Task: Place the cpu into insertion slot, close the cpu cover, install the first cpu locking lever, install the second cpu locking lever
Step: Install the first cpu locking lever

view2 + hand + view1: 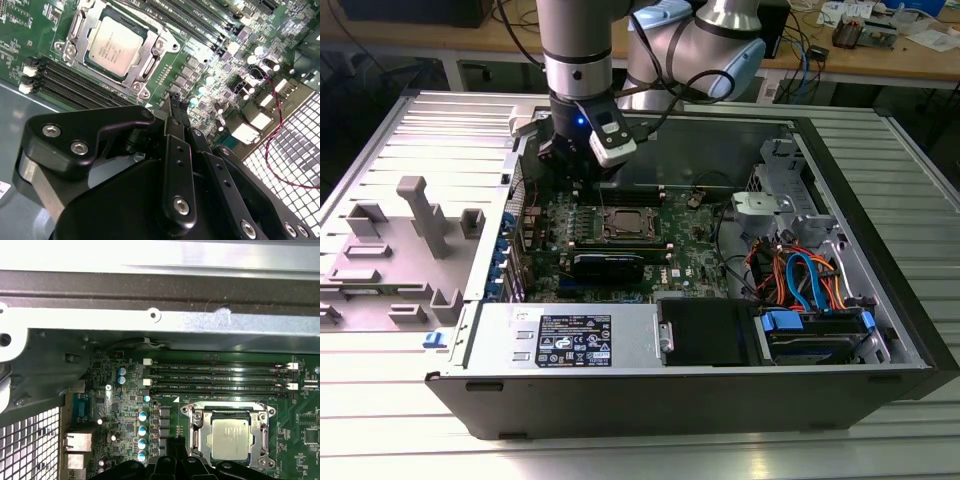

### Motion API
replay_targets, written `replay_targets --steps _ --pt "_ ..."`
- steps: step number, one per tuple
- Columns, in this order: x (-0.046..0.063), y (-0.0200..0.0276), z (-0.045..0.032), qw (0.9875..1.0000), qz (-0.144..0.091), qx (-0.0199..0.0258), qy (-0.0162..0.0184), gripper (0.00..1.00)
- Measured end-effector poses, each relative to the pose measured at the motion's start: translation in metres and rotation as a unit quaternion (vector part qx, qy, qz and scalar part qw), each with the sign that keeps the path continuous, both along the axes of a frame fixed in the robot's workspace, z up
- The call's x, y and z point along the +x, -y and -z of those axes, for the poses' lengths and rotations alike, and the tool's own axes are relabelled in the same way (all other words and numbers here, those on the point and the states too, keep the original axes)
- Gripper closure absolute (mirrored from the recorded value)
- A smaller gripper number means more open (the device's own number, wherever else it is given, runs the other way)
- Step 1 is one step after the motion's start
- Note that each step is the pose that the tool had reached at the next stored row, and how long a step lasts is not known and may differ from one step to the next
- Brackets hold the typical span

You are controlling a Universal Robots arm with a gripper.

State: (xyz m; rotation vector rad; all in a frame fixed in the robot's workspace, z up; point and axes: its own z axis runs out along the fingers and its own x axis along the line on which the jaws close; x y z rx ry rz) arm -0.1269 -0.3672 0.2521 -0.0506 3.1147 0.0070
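The cpu (116, 44) lies flat in the insertion slot (142, 91) on the green board, its silver top showing. Around it the cpu cover (150, 56) lies down as a metal frame. In the first wrist view the cpu (230, 439) and the cover (198, 439) show the same. Thin levers run along the socket's sides; whether they are latched I cannot tell. My gripper (175, 106) is shut on nothing and hovers above the board beside the socket. In the exterior view my gripper (580, 170) hangs over the board's back, to the left of the cpu (626, 222).
Long black memory slots (220, 376) flank the socket. The open case's metal wall (160, 320) stands close behind. Drive bays (705, 330) and coloured cables (800, 275) fill the case's right. A grey fixture (415, 215) stands on the table to the left.
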Motion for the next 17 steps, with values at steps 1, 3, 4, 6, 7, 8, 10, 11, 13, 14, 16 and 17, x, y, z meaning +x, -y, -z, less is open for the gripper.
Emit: replay_targets --steps 1,3,4,6,7,8,10,11,13,14,16,17 --pt "0.0 -0.0017 0.0 1.0 -0.001 0.0 0.0 0.89" --pt "0.0 -0.0234 0.0001 1.0 -0.002 0.0 -0.0005 0.89" --pt "0.0 -0.0272 -0.0049 1.0 -0.002 0.0 -0.0005 0.89" --pt "0.003 -0.0278 -0.0049 1.0 -0.002 0.0 -0.0011 0.89" --pt "0.005 -0.0279 -0.0049 1.0 -0.001 0.0 -0.0015 0.89" --pt "0.007 -0.028 -0.0049 1.0 -0.001 0.0 -0.002 0.89" --pt "0.014 -0.0281 -0.0049 1.0 -0.002 0.0 -0.0038 0.89" --pt "0.016 -0.0281 -0.0049 1.0 -0.002 0.0 -0.0042 0.89" --pt "0.019 -0.0281 -0.0049 1.0 -0.001 0.0 -0.0045 0.89" --pt "0.021 -0.0281 -0.0049 1.0 -0.001 0.0 -0.0046 0.89" --pt "0.026 -0.0282 -0.0047 1.0 -0.002 0.0 -0.005 0.89" --pt "0.031 -0.0285 -0.0041 1.0 -0.002 0.0 -0.0062 0.89"
